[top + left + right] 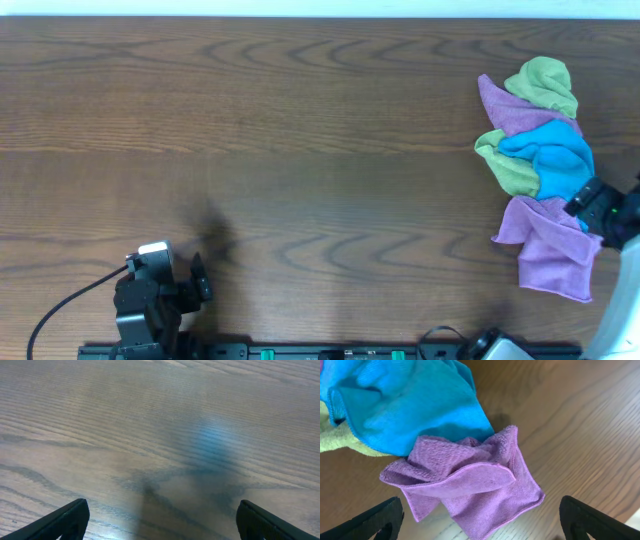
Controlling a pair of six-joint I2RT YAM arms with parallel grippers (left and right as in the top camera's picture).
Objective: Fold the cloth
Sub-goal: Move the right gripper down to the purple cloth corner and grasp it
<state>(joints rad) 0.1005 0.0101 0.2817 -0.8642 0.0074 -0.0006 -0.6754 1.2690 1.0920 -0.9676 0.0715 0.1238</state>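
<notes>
The lilac cloth (545, 250) lies crumpled on the table at the right, at the near end of a pile of cloths. In the right wrist view it (470, 485) is bunched and partly folded over itself, with its upper edge lying over a bright blue cloth (405, 405). My right gripper (597, 205) (481, 512) is open well above the lilac cloth, one finger on each side, holding nothing. My left gripper (200, 280) (160, 520) is open and empty over bare wood at the near left, far from the cloth.
The pile also holds the blue cloth (548, 160), olive-green cloths (545, 82) (512, 172) and another purple fold (508, 112) at its far end. An olive-green edge shows in the right wrist view (340, 442). The wooden table (300, 150) stretches to the left.
</notes>
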